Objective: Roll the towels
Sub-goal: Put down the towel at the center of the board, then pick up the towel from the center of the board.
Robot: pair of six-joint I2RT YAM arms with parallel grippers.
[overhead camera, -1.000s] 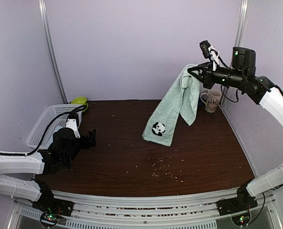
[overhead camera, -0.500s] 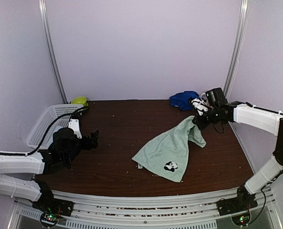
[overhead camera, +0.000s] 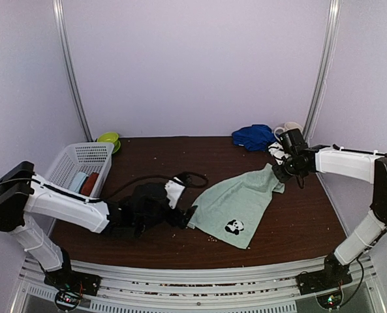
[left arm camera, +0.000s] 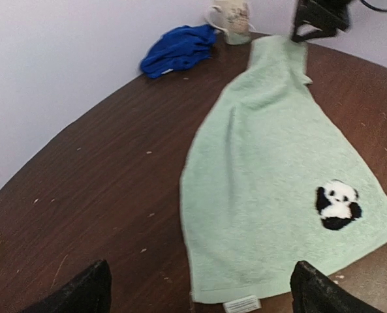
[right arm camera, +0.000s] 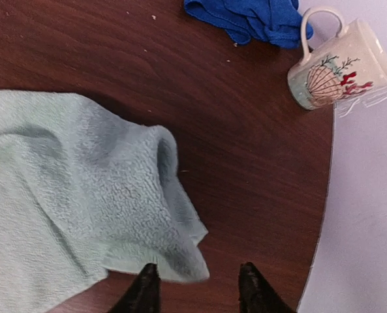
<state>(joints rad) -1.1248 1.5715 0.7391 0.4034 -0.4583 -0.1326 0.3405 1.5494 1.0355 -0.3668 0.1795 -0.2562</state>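
Showing the left gripper (left arm camera: pixel 196 297) low over the table (overhead camera: pixel 297 222), fingers spread wide and empty. In the left wrist view, the near hem of the mint-green towel (left arm camera: pixel 271 156) lies between their tips. This towel lies spread flat near the middle of the table and runs away toward the right rear. A white label (left arm camera: pixel 241 304) sits at its near hem and a panda patch (left arm camera: pixel 337 204) near its right edge. At the towel's far end, bunched into folds, the right gripper (right arm camera: pixel 198 290) stands with fingers parted and nothing clamped. The towel's corner reaches one fingertip (right arm camera: pixel 146 287); contact cannot be told. Beyond, the blue towel (overhead camera: pixel 253 136) lies crumpled against the back wall, with the mug (right arm camera: pixel 337 65) just beside it on the right. A white basket (overhead camera: pixel 69 163) sits at far left.
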